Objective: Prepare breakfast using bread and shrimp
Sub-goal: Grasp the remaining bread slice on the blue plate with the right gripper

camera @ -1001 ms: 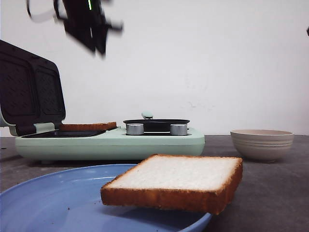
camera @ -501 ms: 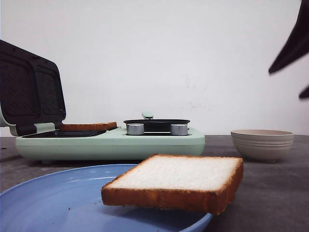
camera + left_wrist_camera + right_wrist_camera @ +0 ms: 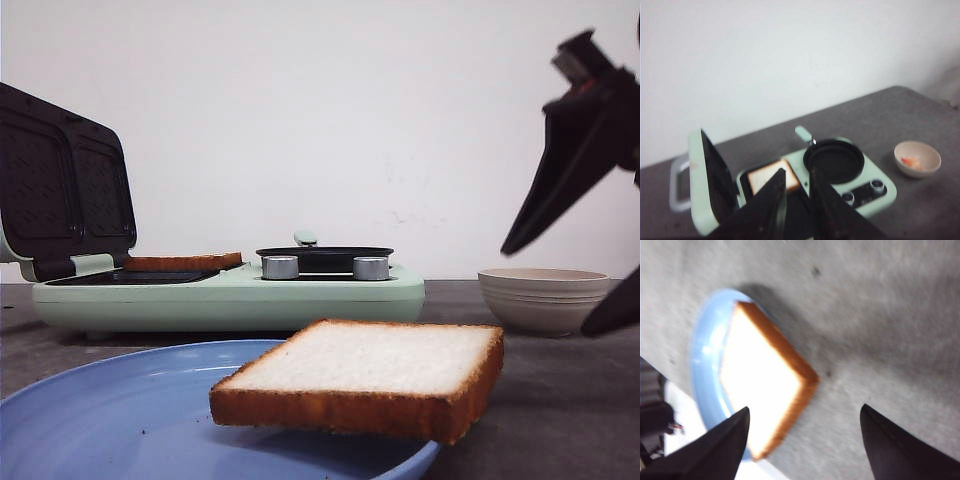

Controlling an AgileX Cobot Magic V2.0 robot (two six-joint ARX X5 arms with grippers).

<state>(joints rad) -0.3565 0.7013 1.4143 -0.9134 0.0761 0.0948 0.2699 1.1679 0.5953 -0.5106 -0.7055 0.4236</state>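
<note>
While nothing yet gripped: mint-green sandwich maker (image 3: 230, 295), lid up, holds one thick white bread slice (image 3: 771, 175). Round blue plate (image 3: 100, 420) carries second slice (image 3: 370, 375), overhanging rim, could slide off if nudged. Right gripper (image 3: 805, 440) wide open, empty; left gripper (image 3: 797, 197) slightly parted, empty. Orange shrimp (image 3: 912, 161) in beige bowl (image 3: 917, 158).

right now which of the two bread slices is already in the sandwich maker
The slice lying on the open green sandwich maker's dark plate, beside its round pan. The other slice rests on the blue plate's rim, overhanging the table.
</note>
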